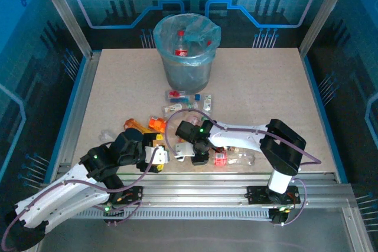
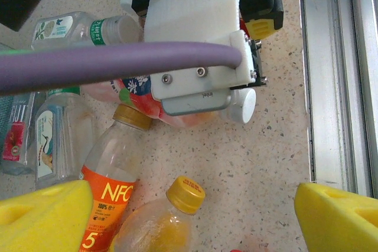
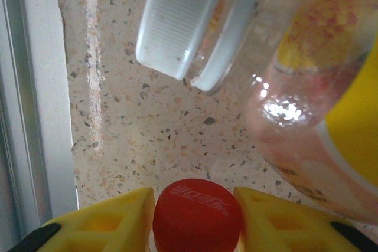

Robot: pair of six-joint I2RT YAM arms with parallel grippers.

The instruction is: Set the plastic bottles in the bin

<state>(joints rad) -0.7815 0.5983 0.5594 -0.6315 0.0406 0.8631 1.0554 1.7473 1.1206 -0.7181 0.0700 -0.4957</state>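
The bin (image 1: 206, 66), grey with a light-blue liner, stands at the back middle and has bottles inside. Several plastic bottles (image 1: 177, 109) lie scattered between it and the arms. My right gripper (image 3: 198, 219) points down near the front edge, its yellow fingers (image 3: 100, 225) closing on both sides of a red-capped bottle (image 3: 198, 212). A white-capped pink bottle (image 3: 177, 22) lies just beyond it. My left gripper (image 2: 192, 219) hangs open over a yellow-capped bottle (image 2: 185, 194), next to an orange NFC-labelled bottle (image 2: 109, 187). In the top view the left gripper (image 1: 157, 157) sits just left of the right gripper (image 1: 198, 156).
A metal rail (image 2: 331, 75) runs along the table's near edge, close to both grippers, and the same rail (image 3: 35, 87) borders the right wrist view. The right arm's white housing (image 2: 195, 28) and purple cable (image 2: 106, 63) cross just ahead of my left gripper. Clear bottles (image 2: 59, 134) lie to the left.
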